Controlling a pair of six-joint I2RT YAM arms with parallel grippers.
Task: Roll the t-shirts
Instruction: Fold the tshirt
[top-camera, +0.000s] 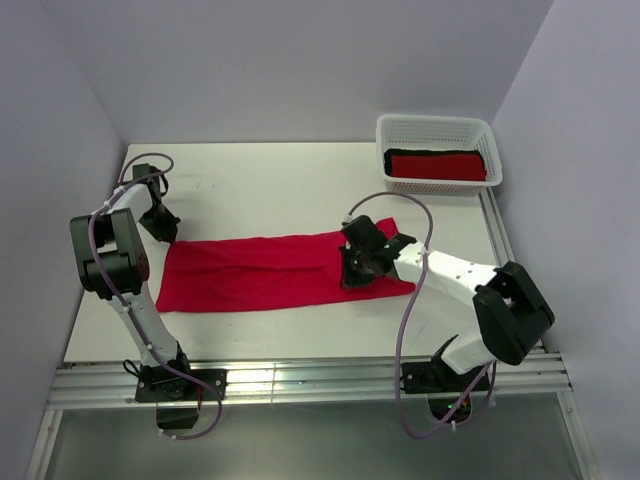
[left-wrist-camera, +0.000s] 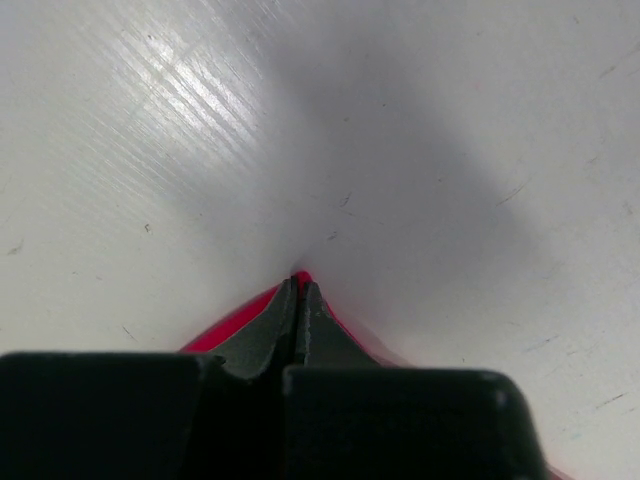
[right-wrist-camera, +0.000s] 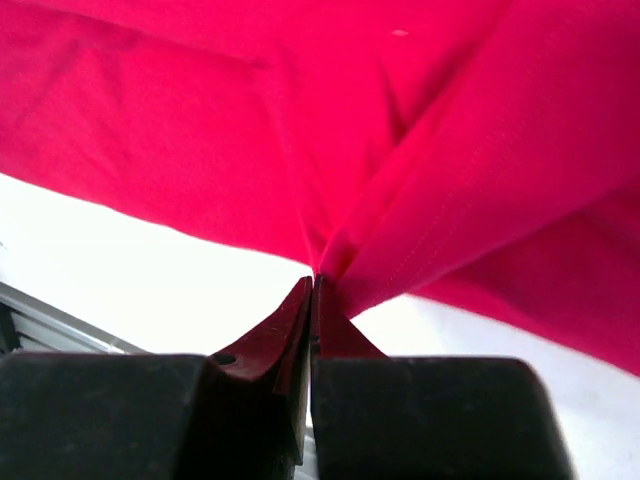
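Left pincer (left-wrist-camera: 300, 285) is clenched on the 10 o'clock corner of the crimson t-shirt (top-camera: 250, 272), and right pincer (right-wrist-camera: 315, 280) grips its 3 o'clock end. It lies spread across the counter (top-camera: 280, 190). We hold the left corner still and fold the right end over.

left gripper (left-wrist-camera: 300, 285) jaws pressed together, pinching a corner of the crimson t-shirt (left-wrist-camera: 232, 325) | cloth shows both sides of fingers (left-wrist-camera: 272, 330) | white table (left-wrist-camera: 400, 150) beyond, scuffed, shadowed
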